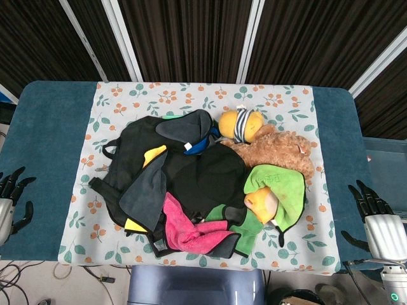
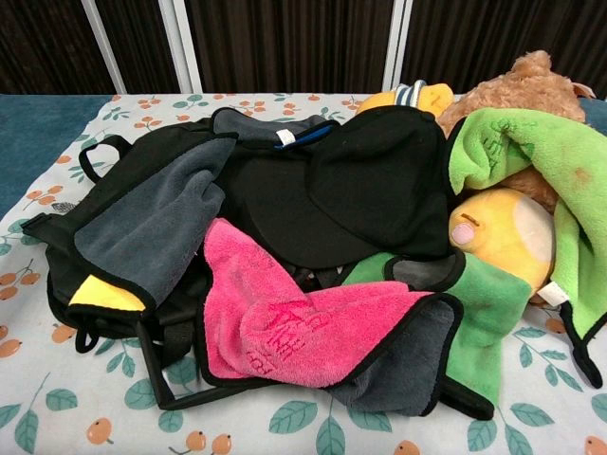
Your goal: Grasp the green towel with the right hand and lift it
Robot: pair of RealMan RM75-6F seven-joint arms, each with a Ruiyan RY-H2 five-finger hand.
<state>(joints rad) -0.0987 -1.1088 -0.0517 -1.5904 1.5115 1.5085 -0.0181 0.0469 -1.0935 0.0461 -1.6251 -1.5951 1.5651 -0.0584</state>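
Observation:
The green towel [image 1: 280,187] lies at the right of the pile, draped over a brown plush bear and a yellow plush toy; its lower part [image 2: 479,322] spreads toward the table's front edge. My right hand [image 1: 375,213] hovers off the table's right edge, fingers spread, holding nothing, well to the right of the towel. At the far left edge my left hand [image 1: 13,197] hangs open over the table. Neither hand shows in the chest view.
A black bag [image 1: 184,168] with grey cloths fills the middle of the floral tablecloth [image 1: 108,108]. A pink towel [image 2: 294,318] lies at the front. The brown bear [image 1: 280,149] and a yellow striped plush [image 1: 241,124] sit behind the green towel.

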